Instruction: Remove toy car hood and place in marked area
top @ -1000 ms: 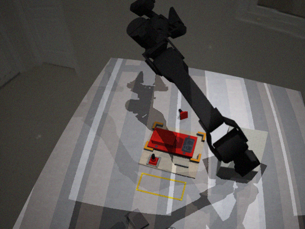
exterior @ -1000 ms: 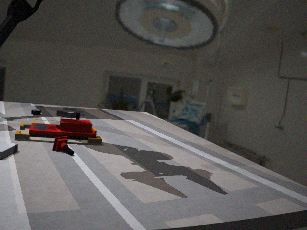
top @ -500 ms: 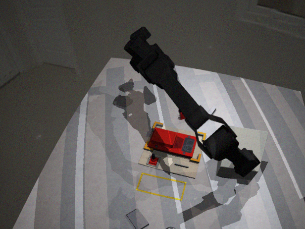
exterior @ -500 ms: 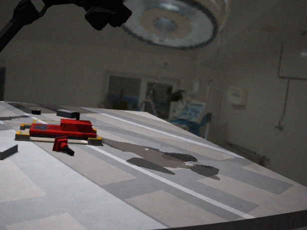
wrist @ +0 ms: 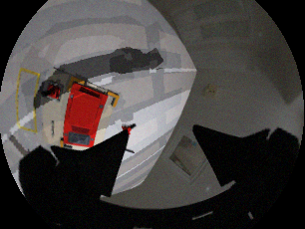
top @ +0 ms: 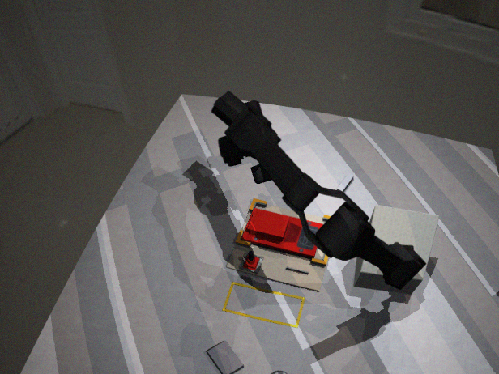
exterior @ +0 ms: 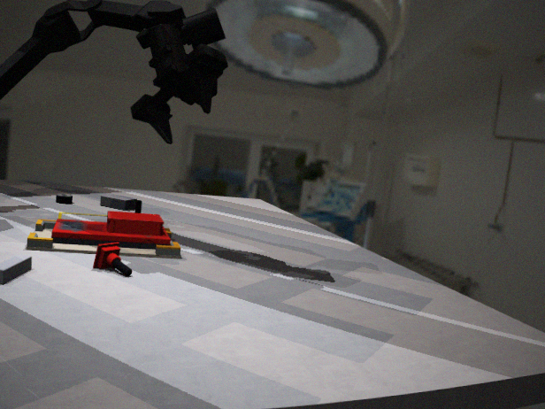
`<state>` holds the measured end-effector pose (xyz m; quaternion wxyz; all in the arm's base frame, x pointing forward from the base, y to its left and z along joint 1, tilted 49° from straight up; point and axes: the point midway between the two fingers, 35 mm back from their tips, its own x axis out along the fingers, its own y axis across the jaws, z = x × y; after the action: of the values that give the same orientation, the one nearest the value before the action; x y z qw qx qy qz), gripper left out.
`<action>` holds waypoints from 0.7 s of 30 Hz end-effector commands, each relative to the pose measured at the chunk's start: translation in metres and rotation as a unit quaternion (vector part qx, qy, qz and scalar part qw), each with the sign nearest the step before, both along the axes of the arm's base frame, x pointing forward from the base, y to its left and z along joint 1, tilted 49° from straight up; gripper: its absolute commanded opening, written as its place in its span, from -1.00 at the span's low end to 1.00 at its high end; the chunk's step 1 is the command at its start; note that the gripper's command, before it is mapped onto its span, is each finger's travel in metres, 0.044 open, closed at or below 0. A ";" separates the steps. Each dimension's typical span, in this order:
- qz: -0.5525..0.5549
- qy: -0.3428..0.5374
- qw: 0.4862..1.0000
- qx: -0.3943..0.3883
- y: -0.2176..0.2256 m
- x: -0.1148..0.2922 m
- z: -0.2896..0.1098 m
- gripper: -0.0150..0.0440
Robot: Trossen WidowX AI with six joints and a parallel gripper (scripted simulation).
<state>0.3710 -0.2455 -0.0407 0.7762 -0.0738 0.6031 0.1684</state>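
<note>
The toy car (top: 265, 225) (exterior: 134, 223) (wrist: 85, 112) has a red top with a raised block at one end and a dark grey panel at the other. It sits between orange-topped corner brackets. I cannot clearly tell the hood's edges from the rest of the red top. The marked area (top: 259, 318) (exterior: 84, 214) (wrist: 30, 71) is a thin yellow outline on the table beside the car's board, with nothing standing inside it. My gripper (top: 245, 172) (exterior: 189, 127) (wrist: 160, 130) is open and empty, high above the table and off the car's raised-block end, touching nothing.
A red piece with a black stem (top: 251, 263) (wrist: 52, 91) stands on the beige board (top: 279, 271). A similar piece (exterior: 106, 257) lies beyond the car. A grey bar (top: 346, 183) (exterior: 15, 269), a grey block (top: 225, 357) (exterior: 117, 202) and a large pale block (top: 405, 227) stand around.
</note>
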 end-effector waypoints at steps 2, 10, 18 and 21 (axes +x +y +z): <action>-0.058 0.050 0.986 0.145 0.060 -0.012 -0.011 1.00; -0.176 0.167 0.907 0.344 0.133 -0.034 -0.010 1.00; -0.180 0.171 0.904 0.349 0.135 -0.035 -0.010 1.00; -0.180 0.171 0.904 0.349 0.135 -0.035 -0.010 1.00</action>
<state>0.3365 -0.1132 -0.0509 0.6588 0.3335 0.6319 0.2355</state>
